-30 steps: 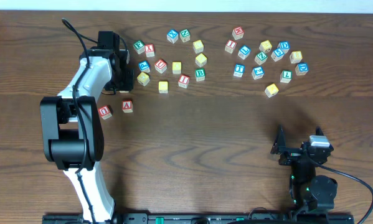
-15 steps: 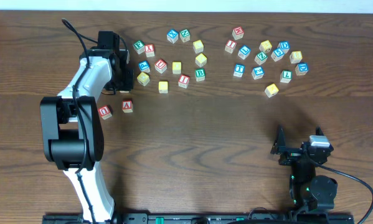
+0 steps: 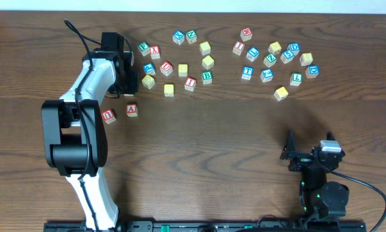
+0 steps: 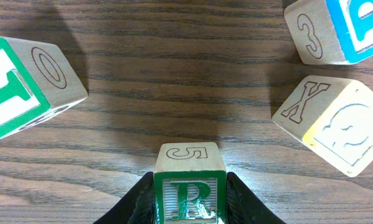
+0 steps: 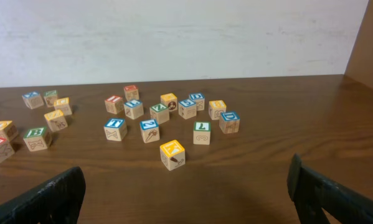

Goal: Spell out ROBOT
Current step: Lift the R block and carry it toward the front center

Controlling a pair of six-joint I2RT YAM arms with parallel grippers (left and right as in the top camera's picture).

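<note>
The left gripper clamps the green R cube at the left end of the block scatter, with a green-faced cube near one side and a yellow-edged X cube and blue-faced cube near the other, while the right gripper gapes empty, well apart.

We are looking at a dark brown wooden table, where a small wooden cube with a red A is sitting near a wooden cube with a red U, both apart from a wooden cube with a red I; a white wall is rising behind.
</note>
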